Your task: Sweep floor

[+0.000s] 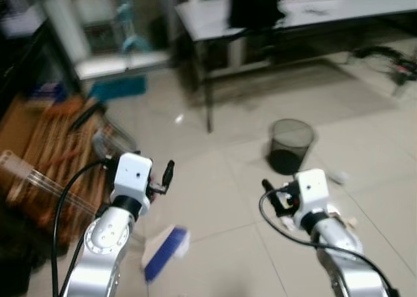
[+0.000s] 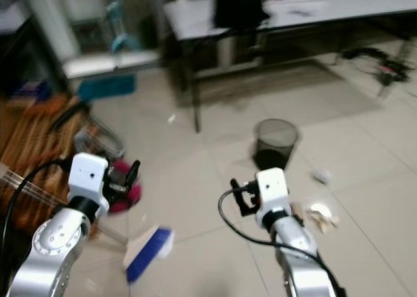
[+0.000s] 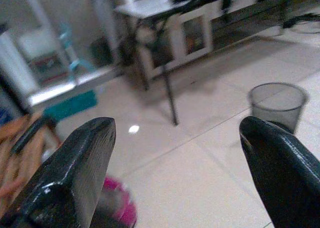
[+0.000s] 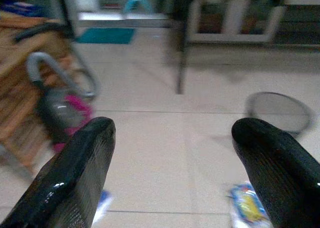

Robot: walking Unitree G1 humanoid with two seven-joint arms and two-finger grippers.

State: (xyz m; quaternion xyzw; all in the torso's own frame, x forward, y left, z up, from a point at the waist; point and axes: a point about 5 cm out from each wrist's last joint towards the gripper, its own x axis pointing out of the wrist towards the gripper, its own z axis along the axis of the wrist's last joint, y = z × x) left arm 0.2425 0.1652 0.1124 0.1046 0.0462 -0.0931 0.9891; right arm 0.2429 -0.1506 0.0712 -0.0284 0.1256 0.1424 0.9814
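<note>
Left gripper (image 3: 175, 168) and right gripper (image 4: 172, 165), fingers spread and empty, above tiled floor (image 1: 221, 199) near blue brush (image 1: 164, 250) and mesh bin (image 1: 290, 144).

- No text, label, brand, number or sign can be read anywhere.
- The views are blurred; the printed wrapper (image 4: 246, 202) on the floor is illegible.

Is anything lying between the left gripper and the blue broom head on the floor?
Nothing visible does. The left gripper, fingers open, hangs in the air above the blue broom head, which lies on bare tile. The pink and grey vacuum sits just beside that path, not across it.
</note>
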